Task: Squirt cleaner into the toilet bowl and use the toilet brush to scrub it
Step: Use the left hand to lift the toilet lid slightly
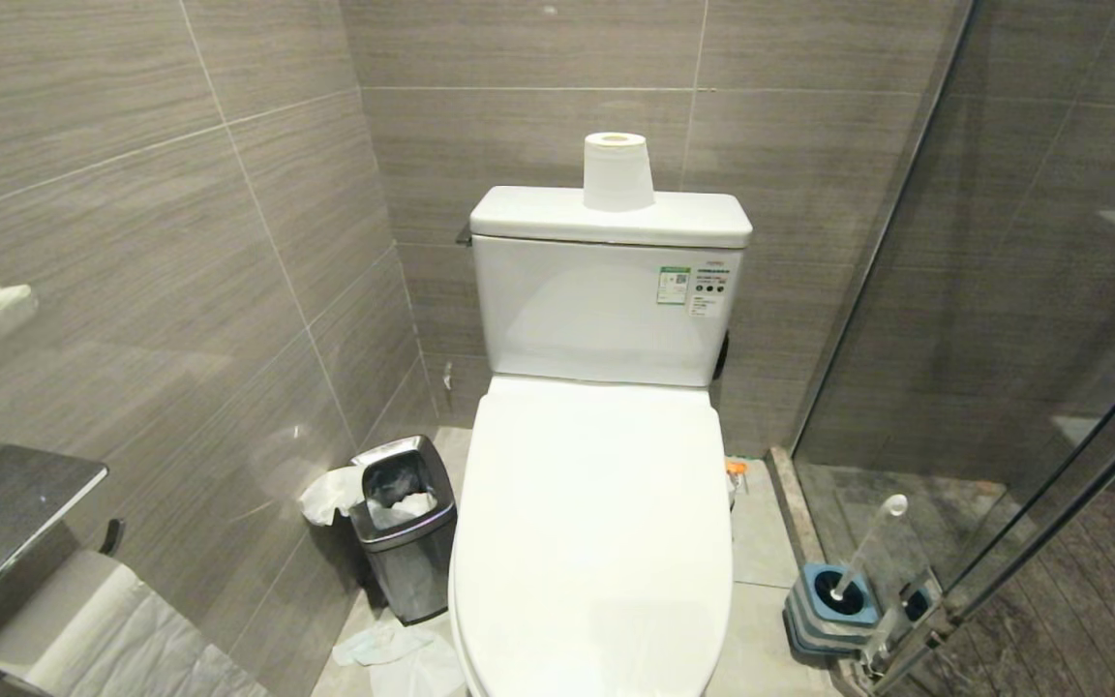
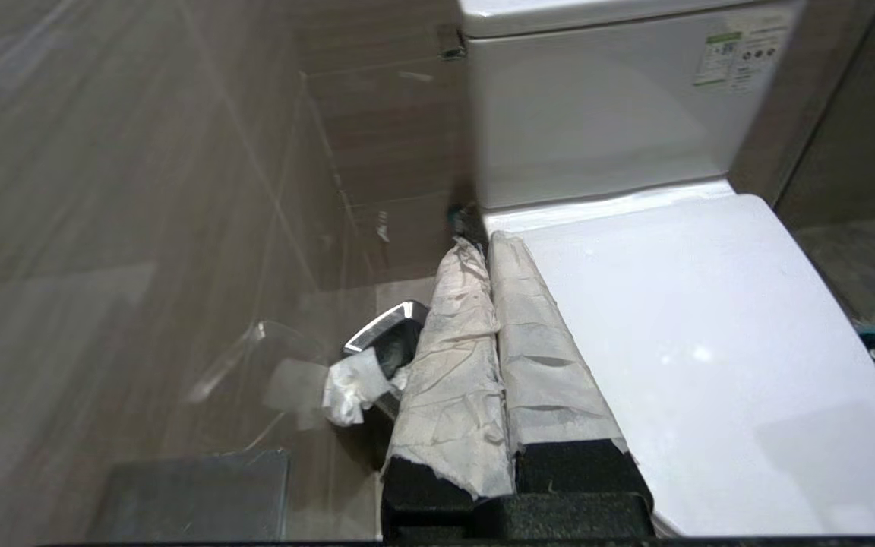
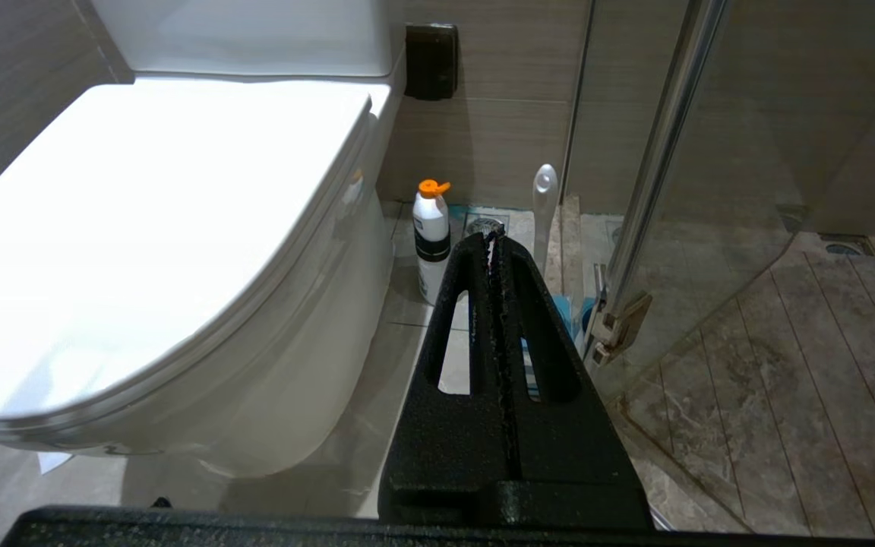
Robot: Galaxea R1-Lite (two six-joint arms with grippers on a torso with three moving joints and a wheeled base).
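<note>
While toilet brush point(image 1: 865, 547) leans, knob up-right, in holder | left hand point(image 2: 492, 251) clenched, empty | right hand point(image 3: 492, 237) clenched, empty

A roll of toilet paper point(image 1: 617, 171) is stood upright on the cistern lid, and a label point(image 1: 698, 287) is stuck to the cistern's front. A small steel waste bin point(image 1: 406, 528), lined with a white bag and holding crumpled paper, is placed on the floor against the tiled wall point(image 1: 132, 242), with crumpled tissue point(image 1: 393, 649) lying just in front of it. A glass shower partition point(image 1: 1022, 290) is seen on the other side, and a second paper roll point(image 1: 83, 629) is hung under a metal shelf point(image 1: 6, 523).
</note>
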